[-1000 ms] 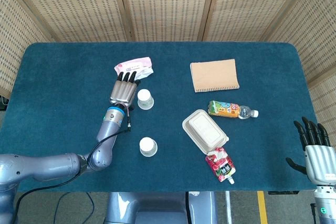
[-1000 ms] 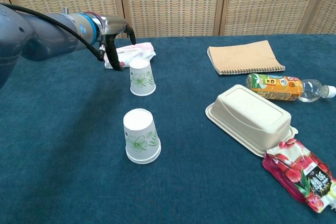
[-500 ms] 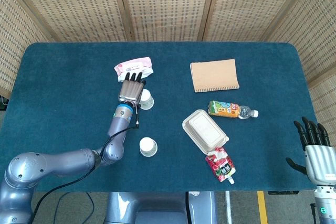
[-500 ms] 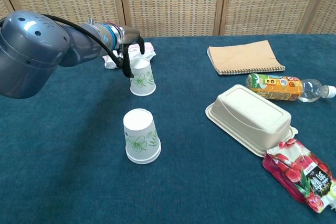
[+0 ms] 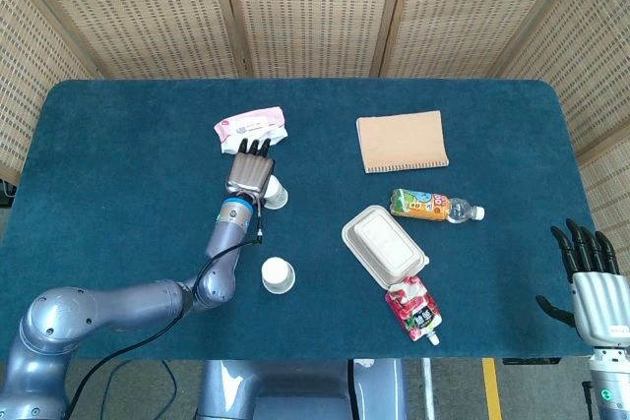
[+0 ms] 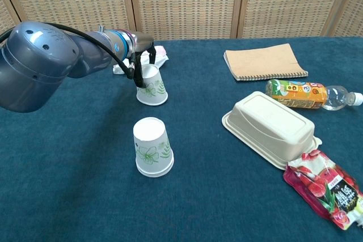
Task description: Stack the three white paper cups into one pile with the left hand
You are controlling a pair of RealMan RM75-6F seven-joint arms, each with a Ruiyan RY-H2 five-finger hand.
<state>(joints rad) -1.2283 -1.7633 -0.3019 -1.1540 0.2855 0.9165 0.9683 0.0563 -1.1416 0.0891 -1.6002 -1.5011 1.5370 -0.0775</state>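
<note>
Two white paper cups with green prints stand upside down on the blue table [image 5: 118, 174]. My left hand [image 5: 251, 169] is over the far cup [image 5: 277, 193]. In the chest view the left hand [image 6: 144, 60] has fingers on both sides of that cup's [image 6: 153, 87] top and grips it. The cup leans, its top tipped toward the hand. The near cup [image 5: 278, 275] stands alone and upright closer to me, also seen in the chest view as the near cup [image 6: 152, 147]. A third cup does not show. My right hand [image 5: 591, 282] hangs open off the table's right front corner.
A pink wipes pack [image 5: 252, 127] lies just behind the left hand. To the right are a tan notebook [image 5: 402, 143], a lying drink bottle [image 5: 433, 207], a white lidded food box [image 5: 384, 246] and a red pouch [image 5: 413, 309].
My left hand has moved right from beside the far cup onto it and closed its fingers around the top; the cup now leans. The right hand has not moved.
</note>
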